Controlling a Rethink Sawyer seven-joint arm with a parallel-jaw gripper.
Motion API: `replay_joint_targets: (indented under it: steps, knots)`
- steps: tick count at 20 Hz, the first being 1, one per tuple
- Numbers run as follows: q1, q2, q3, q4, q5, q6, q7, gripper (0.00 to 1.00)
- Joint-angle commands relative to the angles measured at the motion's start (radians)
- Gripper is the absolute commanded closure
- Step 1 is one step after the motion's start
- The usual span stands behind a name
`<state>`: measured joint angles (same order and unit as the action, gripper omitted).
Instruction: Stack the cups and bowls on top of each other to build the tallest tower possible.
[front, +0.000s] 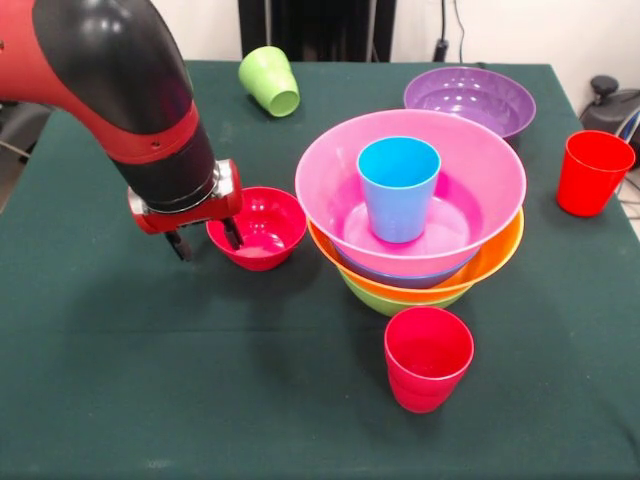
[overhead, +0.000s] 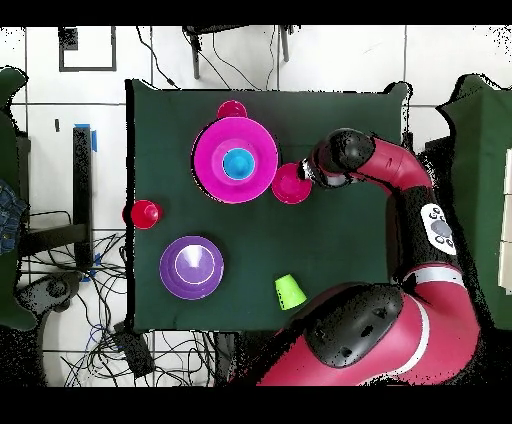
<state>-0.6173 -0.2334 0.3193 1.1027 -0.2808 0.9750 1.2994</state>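
Red bowl (front: 257, 228) rim sat between the hand's (front: 206, 240) open fingers, ungripped; a shallow pinch could let it slip.

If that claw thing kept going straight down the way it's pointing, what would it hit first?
Probably the small red plastic bowl: the end effector points down straddling its rim, one finger inside, one outside. Depth is hard to judge.

Front and overhead, shared table (front: 120, 400)

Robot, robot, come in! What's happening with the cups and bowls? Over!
Gripper open, one finger inside the small red bowl. Tower standing, blue cup upright in the pink bowl. Nothing in the way.
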Motion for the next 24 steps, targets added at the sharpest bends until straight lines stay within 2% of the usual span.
replay_joint_targets:
  steps: [1, 15, 21, 22, 24]
  knots:
    - [0.032, 0.023, 0.001, -0.035, -0.066, -0.044, -0.02, 0.0]
    - [0.036, 0.04, -0.006, -0.018, -0.082, -0.064, -0.029, 0.0]
    - [0.033, 0.045, -0.003, -0.007, -0.1, -0.08, -0.062, 0.0]
    - [0.041, 0.048, -0.01, -0.016, -0.107, -0.052, -0.073, 1.0]
    - [0.042, 0.048, -0.027, -0.011, -0.075, -0.062, 0.02, 1.0]
